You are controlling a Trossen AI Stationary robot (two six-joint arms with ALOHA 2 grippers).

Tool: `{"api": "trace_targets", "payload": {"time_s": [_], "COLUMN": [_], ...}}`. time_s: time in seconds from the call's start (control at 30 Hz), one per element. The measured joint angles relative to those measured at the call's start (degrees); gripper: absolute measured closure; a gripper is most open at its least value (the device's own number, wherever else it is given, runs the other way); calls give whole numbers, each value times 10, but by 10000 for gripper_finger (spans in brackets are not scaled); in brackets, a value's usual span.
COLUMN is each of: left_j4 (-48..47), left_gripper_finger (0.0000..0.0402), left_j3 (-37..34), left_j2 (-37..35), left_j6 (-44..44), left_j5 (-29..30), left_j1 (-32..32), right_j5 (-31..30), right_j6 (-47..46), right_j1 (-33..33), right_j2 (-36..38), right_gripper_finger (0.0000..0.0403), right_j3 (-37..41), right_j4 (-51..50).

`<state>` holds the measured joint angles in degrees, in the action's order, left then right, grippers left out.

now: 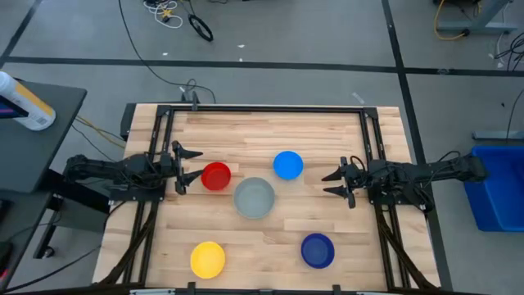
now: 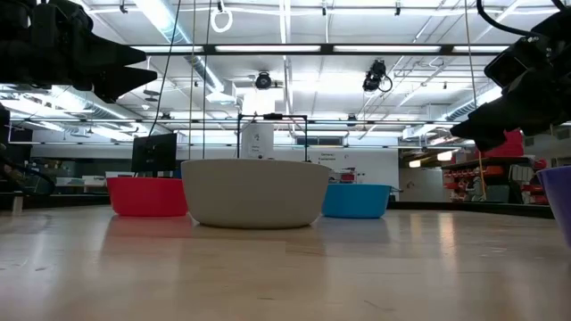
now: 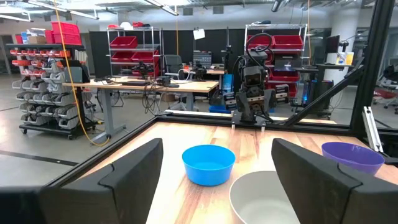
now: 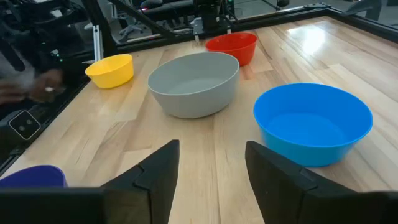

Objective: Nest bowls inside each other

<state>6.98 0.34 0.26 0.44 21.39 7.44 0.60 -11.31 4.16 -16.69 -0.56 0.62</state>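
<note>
Five bowls stand apart on the wooden table, each on its base. The grey bowl (image 1: 255, 197) is in the middle, the red bowl (image 1: 216, 176) to its left, the light blue bowl (image 1: 287, 165) beyond it to the right. The yellow bowl (image 1: 207, 258) and the dark blue bowl (image 1: 318, 250) sit near the front edge. My left gripper (image 1: 187, 167) hovers open at the table's left side, just left of the red bowl. My right gripper (image 1: 333, 183) hovers open at the right side, facing the light blue bowl (image 4: 313, 122) and the grey bowl (image 4: 194, 83).
A black frame (image 1: 262, 109) runs along the table's far edge and down both sides. A blue bin (image 1: 498, 185) stands off the table to the right. Bare wood lies between the bowls.
</note>
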Motion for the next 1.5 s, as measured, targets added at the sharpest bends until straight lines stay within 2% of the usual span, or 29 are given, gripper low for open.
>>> {"api": "trace_targets", "payload": {"time_s": [1.5], "left_j4": [1], "left_gripper_finger": [94], "left_j3": [0], "left_j2": [0], "left_j6": [17], "left_j5": [0], "left_j1": [0], "right_j5": [-11], "right_j6": [-1], "right_j1": [0], "right_j2": [0], "right_gripper_finger": [212], "right_j3": [0], "right_j4": [19]}}
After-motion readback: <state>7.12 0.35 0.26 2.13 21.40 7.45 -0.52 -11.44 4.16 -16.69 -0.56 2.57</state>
